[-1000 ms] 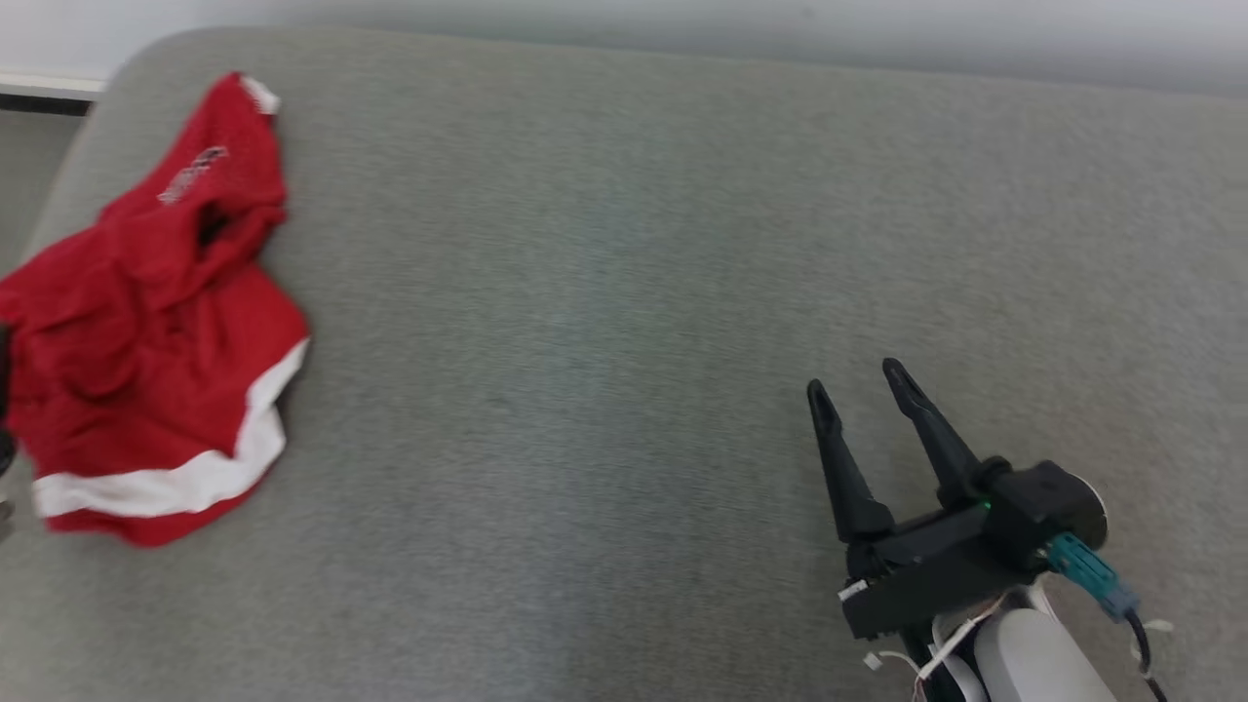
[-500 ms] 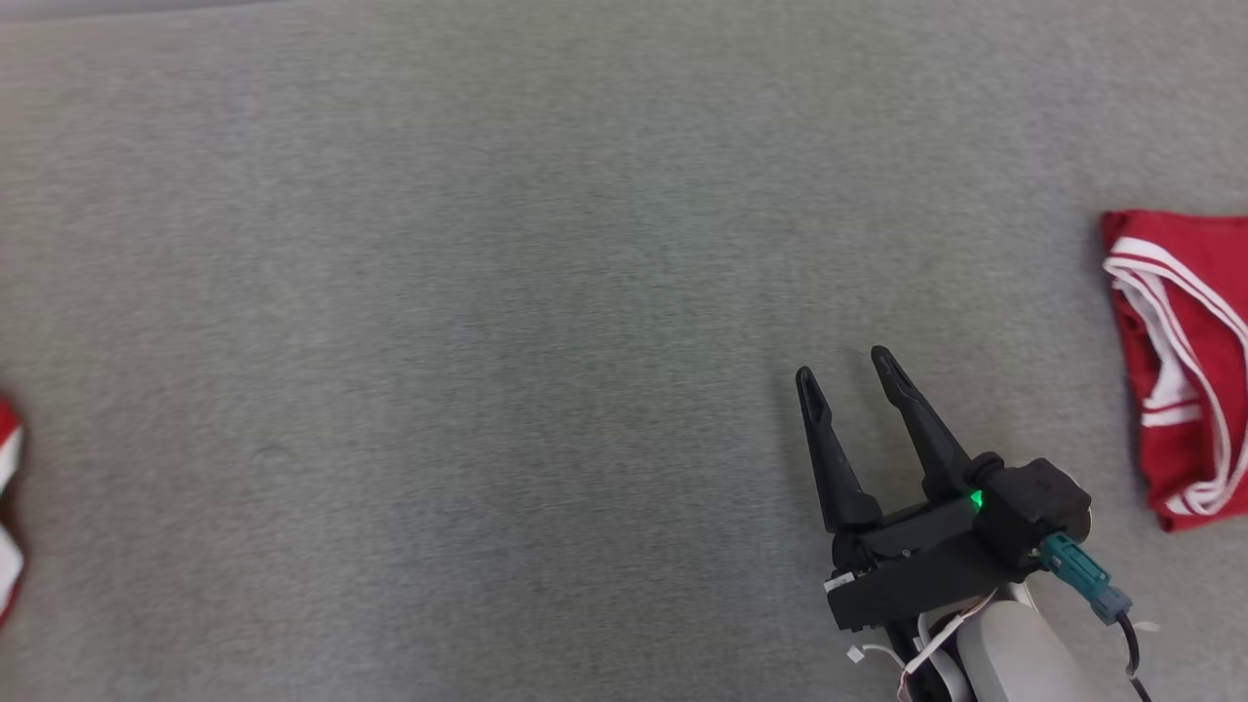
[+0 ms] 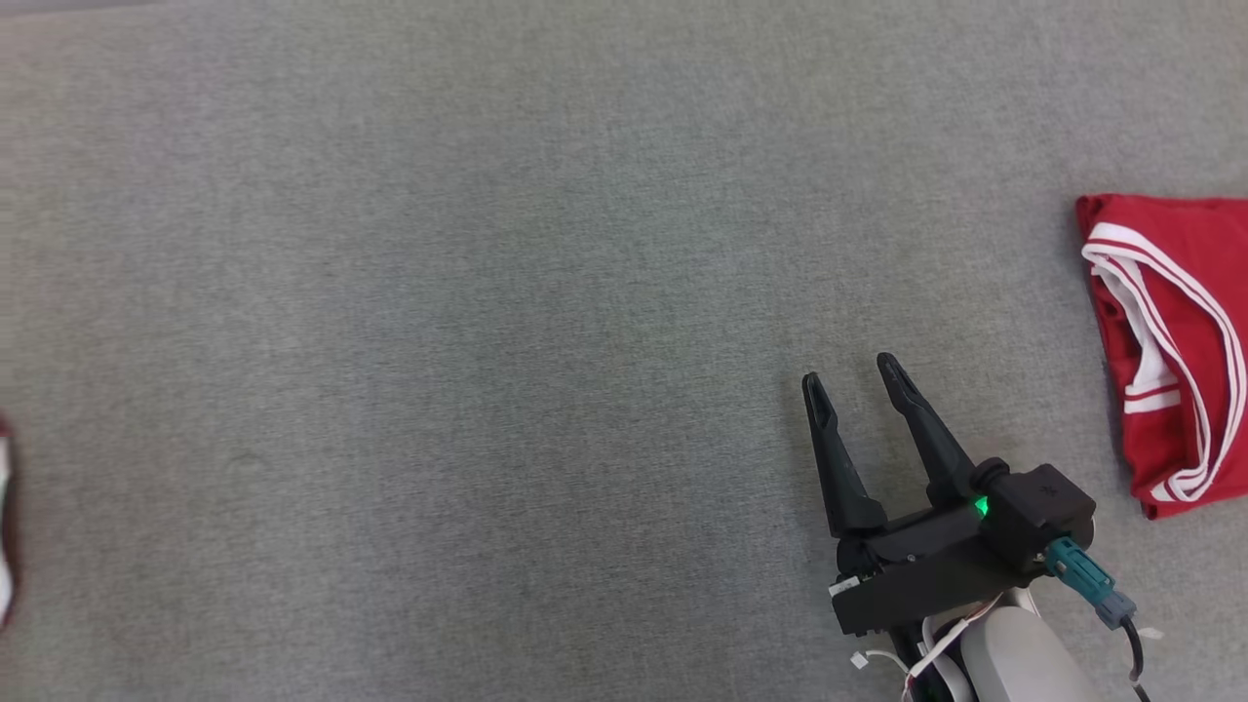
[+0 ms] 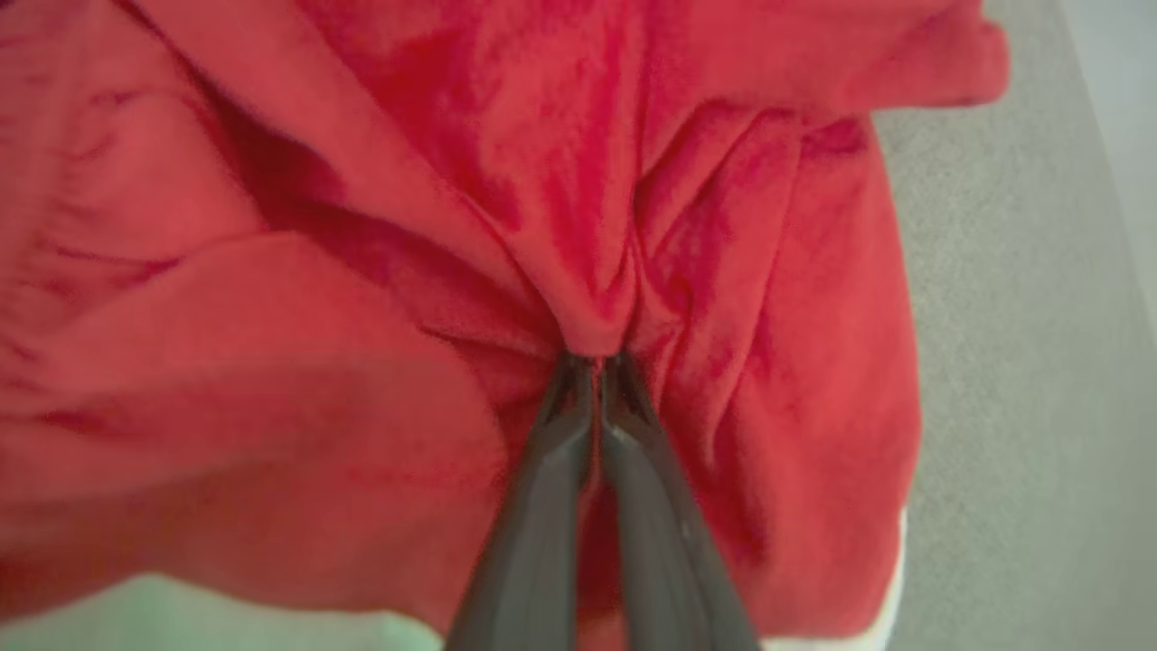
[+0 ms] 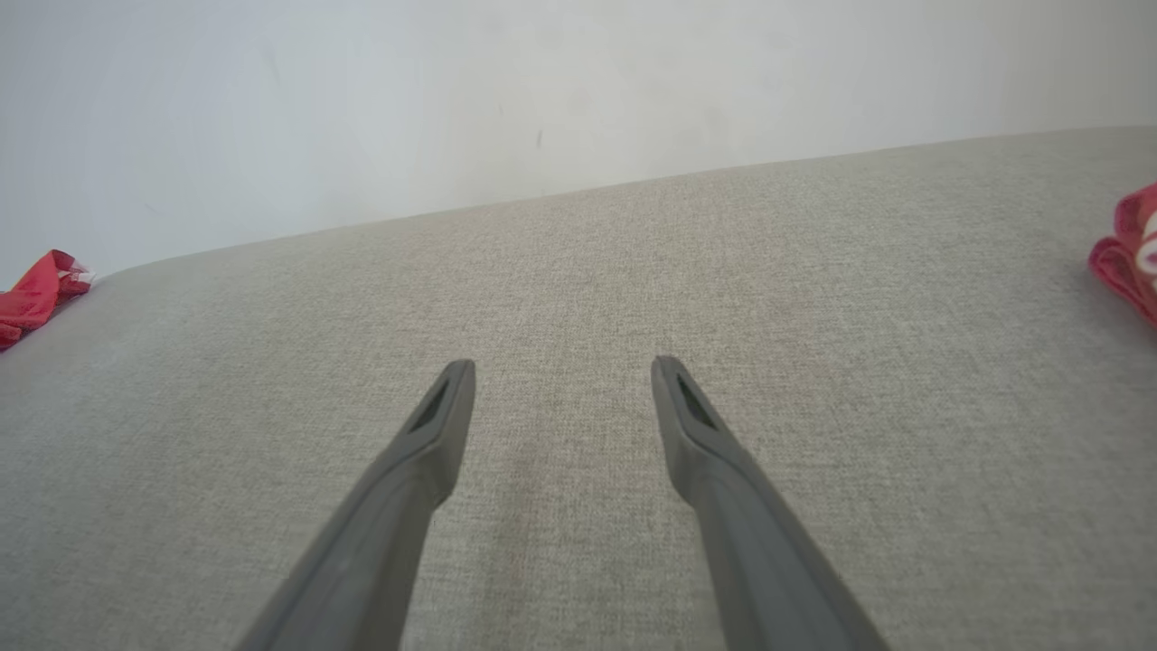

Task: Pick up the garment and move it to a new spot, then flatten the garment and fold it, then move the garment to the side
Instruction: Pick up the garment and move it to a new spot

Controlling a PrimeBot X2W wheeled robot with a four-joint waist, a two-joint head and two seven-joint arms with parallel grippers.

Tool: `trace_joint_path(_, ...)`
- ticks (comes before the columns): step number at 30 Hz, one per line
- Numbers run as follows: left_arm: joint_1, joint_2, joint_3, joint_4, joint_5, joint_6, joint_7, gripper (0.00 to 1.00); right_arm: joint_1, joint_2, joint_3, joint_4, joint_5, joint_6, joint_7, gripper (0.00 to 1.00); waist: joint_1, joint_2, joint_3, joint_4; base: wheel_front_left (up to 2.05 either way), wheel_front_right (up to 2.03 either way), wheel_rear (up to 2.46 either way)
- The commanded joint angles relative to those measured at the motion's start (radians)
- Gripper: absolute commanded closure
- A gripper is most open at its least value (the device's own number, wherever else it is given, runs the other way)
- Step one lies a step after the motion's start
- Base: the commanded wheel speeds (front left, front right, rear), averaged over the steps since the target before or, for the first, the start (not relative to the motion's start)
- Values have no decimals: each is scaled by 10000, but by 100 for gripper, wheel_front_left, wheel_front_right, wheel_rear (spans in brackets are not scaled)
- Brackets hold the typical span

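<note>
Left wrist view, left tool (image 4: 595,362): the two dark fingers are pressed together at their tips and pinch a raised fold of cloth between them.
Red garment (image 4: 362,226): crumpled and deeply creased, it lies bunched around the closed fingers; a white band shows along its lower right edge.
Garment position: it sits at the robot's far left end of the grey upholstered surface (image 3: 487,292). From the right wrist view it appears as a small red heap at the left margin, where the surface meets the wall (image 5: 542,90).
Right tool (image 3: 849,371): at the lower right of the head view, its fingers are spread wide apart with nothing between them, and they point up and slightly left over bare fabric.
Right tool body: a green light (image 3: 981,506) glows on the dark housing, a teal connector (image 3: 1077,575) projects from its right side, and the pale forearm (image 3: 1014,663) runs off the bottom edge.
Second red garment (image 3: 1180,370): folded flat with white stripes uppermost, it lies at the right edge of the head view, to the right of the right tool and apart from it.
Middle of the surface: plain grey weave between the two red items.
</note>
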Motion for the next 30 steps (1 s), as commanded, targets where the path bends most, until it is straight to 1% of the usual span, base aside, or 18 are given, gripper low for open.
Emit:
trace_joint_path(1,359,-587,-419,-7,-139,-111,284,100,103,-4,-11,60,63,-22,-70,0,1,0,-300,295,0,0,0)
trace_joint_path(5,95,-244,-322,-926,-83,-372,-78,100,142,-8,64,224,124,-22,-65,0,1,0,-766,618,0,0,0)
trace_joint_path(6,-13,-187,-351,-1090,-93,-485,-139,100,166,-19,65,282,137,-22,-74,0,1,0,-923,704,0,0,0)
trace_joint_path(7,-13,-187,-351,-1090,-93,-485,-139,100,166,-19,65,282,137,-22,-74,0,1,0,-923,704,0,0,0)
trace_joint_path(10,-267,-53,-474,-1486,-128,-832,-311,100,245,-14,108,440,222,-22,-94,0,1,0,-1408,899,0,0,0)
trace_joint_path(15,-860,349,-878,-2083,19,-1397,-430,100,504,32,143,699,364,-22,-129,0,1,0,-2269,1054,0,0,0)
trace_joint_path(19,-1435,480,-1423,-2735,108,-1731,-424,100,756,78,88,848,450,-22,-156,0,1,0,-2895,985,0,0,0)
trace_joint_path(24,-2113,183,-2376,-3584,207,-2013,-386,100,1030,142,44,890,509,-22,-180,0,1,0,-3488,573,0,0,0)
trace_joint_path(30,-3053,-775,-3851,-4326,278,-2100,-516,100,1291,188,-10,837,453,-22,-112,0,1,0,-3836,-187,0,0,0)
